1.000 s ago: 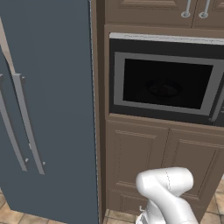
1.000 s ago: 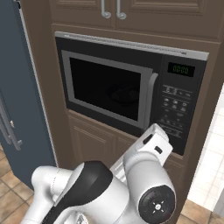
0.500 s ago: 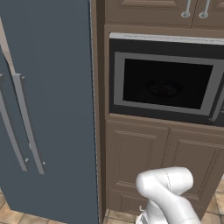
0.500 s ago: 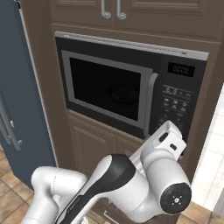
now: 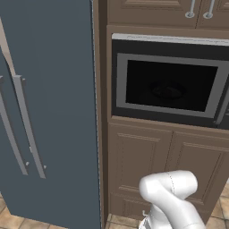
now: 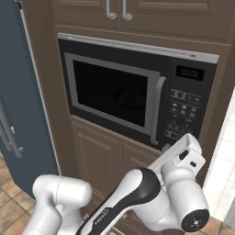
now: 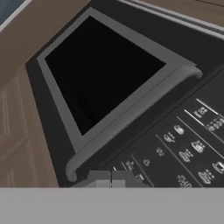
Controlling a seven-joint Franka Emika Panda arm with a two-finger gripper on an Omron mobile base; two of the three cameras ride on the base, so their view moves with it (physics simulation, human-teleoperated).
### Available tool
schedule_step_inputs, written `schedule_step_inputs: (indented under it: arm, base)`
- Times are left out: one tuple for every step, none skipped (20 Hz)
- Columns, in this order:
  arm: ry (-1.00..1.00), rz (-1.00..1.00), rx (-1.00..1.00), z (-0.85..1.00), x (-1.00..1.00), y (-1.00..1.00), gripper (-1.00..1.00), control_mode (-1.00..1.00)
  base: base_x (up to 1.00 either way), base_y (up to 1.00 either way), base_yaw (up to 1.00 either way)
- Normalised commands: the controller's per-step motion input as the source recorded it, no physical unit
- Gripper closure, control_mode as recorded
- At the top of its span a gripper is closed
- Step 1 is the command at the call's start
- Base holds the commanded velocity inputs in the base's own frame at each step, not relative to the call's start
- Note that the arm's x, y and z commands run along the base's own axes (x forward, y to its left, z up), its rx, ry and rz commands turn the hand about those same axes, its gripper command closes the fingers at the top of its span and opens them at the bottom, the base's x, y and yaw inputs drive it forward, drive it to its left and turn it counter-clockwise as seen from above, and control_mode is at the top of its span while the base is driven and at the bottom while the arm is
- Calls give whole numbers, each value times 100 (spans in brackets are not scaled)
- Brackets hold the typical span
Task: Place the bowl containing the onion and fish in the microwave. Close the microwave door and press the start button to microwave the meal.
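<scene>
Evidently the microwave door (image 6: 114, 96) is shut, a faint bowl (image 6: 131, 100) shape behind its window; the gripper (image 7: 111, 180), spread untellable, sits at six o'clock by the button panel (image 6: 183, 114), seemingly seeking start.

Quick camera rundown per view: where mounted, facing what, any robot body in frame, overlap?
Left base view: behind-left of arm, facing fridge and microwave door; white arm link lower right.
Right base view: behind-right, facing microwave and its button panel; arm rises lower left.
Hand view: on hand, rolled, close on door handle and buttons.
Shared: the shut door.
</scene>
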Motion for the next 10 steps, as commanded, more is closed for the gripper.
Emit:
schedule_step_inputs:
  arm:
    - [-11,-1,0,-28,39,-34,100,-100]
    - [-10,-1,0,-26,39,-37,100,-100]
    - [-10,-1,0,-21,37,-37,100,-100]
    - [-8,-1,0,-19,36,-36,100,-100]
    - [-7,-2,0,-15,34,-34,100,-100]
    - [-5,-3,0,-10,33,-30,100,-100]
    - [-3,-3,0,-9,33,-29,100,-100]
    - [-2,-3,0,-6,35,-29,100,-100]
    - [-2,-3,0,-6,36,-31,100,-100]
    - [0,-3,0,-3,36,-29,100,-100]
  base:
    - [0,0,0]
    - [0,0,0]
    - [0,0,0]
    - [0,0,0]
    - [0,0,0]
    - [0,0,0]
    - [0,0,0]
    - [0,0,0]
    - [0,0,0]
    - [0,0,0]
